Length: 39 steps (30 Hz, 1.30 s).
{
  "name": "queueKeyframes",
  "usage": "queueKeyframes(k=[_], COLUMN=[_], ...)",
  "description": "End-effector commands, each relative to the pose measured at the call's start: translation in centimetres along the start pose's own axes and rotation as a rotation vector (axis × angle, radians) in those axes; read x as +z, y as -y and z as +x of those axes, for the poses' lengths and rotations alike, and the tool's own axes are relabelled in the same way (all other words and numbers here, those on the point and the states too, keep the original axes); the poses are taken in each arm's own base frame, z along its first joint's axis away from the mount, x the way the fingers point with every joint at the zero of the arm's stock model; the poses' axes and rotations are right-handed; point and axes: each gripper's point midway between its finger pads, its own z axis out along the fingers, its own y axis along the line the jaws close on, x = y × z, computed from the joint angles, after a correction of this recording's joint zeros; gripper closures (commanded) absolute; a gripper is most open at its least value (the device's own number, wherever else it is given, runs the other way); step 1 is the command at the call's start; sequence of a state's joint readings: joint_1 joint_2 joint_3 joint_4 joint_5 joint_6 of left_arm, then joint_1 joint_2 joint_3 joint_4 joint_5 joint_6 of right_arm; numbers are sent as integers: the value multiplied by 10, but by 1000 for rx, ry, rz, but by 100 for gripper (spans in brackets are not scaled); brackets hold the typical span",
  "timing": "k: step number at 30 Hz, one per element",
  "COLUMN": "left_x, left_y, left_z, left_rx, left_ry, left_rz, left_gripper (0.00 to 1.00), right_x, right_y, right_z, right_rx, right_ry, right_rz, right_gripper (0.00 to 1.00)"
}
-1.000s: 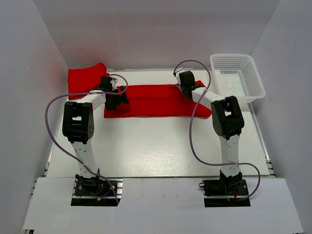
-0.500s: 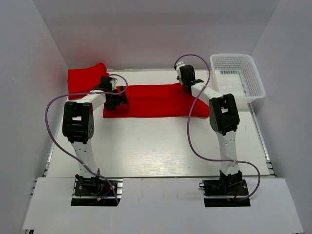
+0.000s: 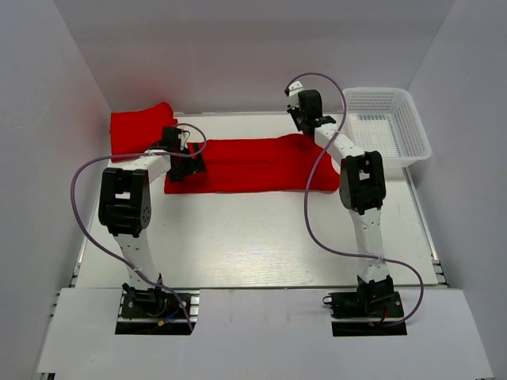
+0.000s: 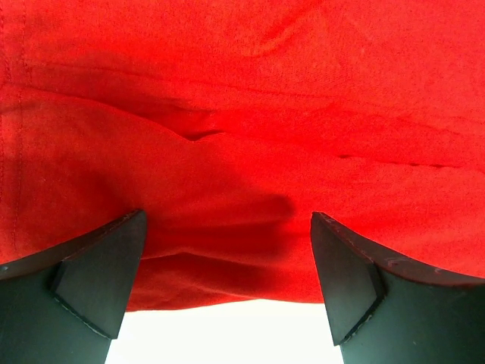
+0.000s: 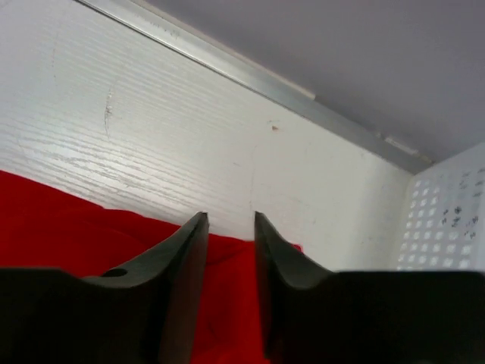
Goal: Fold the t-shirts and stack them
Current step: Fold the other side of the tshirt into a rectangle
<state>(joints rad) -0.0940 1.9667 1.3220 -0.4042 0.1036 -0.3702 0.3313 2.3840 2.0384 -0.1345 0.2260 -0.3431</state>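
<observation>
1. Right tool (image 5: 229, 224) has lifted off the spread t-shirt (image 3: 253, 164) toward the back wall (image 3: 238, 55), jaws narrowly parted, empty.
2. Left tool (image 4: 227, 235) gapes wide above that shirt, on the white counter (image 3: 253, 237).

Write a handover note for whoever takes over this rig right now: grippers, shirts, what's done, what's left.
Left gripper: wide open over the left end of the long t-shirt, gripping nothing.
Right gripper: narrowly open, empty, at that shirt's far right corner, near the basket.
Shirts: the long t-shirt lies mid-table, folded into a strip. The second t-shirt sits at the far left corner; whether it is folded cannot be told.
Done: lengthwise fold.
Left: fold the strip shorter, then stack the two.
</observation>
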Motion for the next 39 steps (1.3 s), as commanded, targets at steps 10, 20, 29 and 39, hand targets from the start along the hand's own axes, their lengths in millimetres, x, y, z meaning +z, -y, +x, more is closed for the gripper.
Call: queueKeyframes(k=[10,20,29,39], left_x=[-15,-15,-11,-10], left_y=[-18,-20,-26,-26], left_z=[40,39,44,40], left_rx=[-10,-10,-11,-10], left_ry=[-113,-110,-130,-128], left_rz=[-54,-63,-92,-102], left_gripper=[0,0,0,0], right_x=[-89,-73,-34,-12], right_y=[-18,-29,-26,-8], right_z=[-1,29,19,-6], right_rx=[231,351,346,356], right_ry=[-5,-76,-38,70], right_rz=[-197,-257,-264,-196], right_gripper=[37,34,40,100])
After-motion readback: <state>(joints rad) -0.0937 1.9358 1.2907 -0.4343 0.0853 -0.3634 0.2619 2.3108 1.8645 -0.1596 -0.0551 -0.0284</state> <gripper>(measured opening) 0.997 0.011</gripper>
